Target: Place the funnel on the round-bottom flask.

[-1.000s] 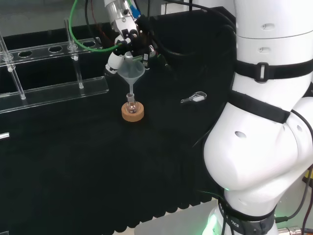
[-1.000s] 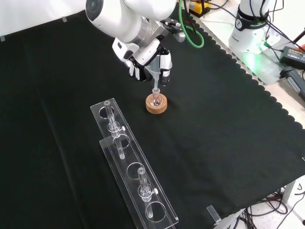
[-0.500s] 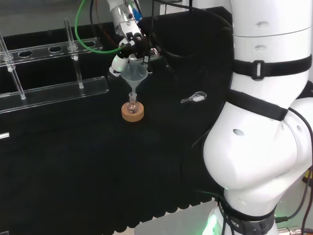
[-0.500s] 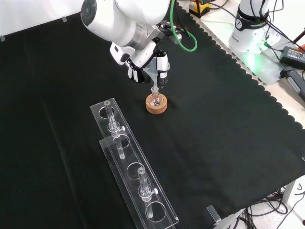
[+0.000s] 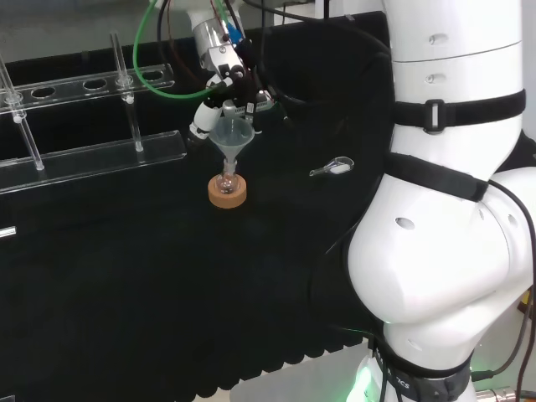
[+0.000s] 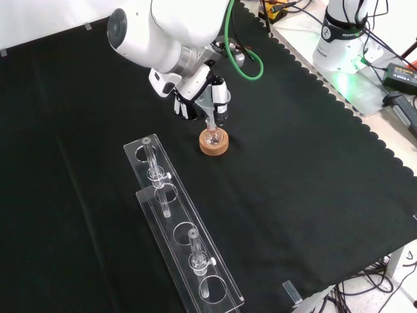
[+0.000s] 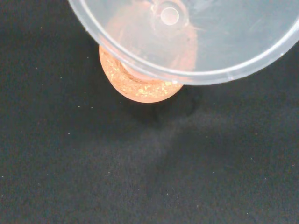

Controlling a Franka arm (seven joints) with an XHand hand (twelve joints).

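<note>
hand (image 5: 224, 107): fingers curled round the funnel (image 5: 233, 136) rim
stem: at the flask (image 5: 226, 179) mouth, on the cork ring (image 5: 227, 194)
advice: lower plumb, release once seated

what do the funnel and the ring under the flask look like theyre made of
Funnel: probably plastic, translucent and slightly milky; the stand's orange shows through its wall, blurred. It could be frosted glass.
Ring stand: looks like cork, a tan-orange, grainy, speckled matte surface.
</note>
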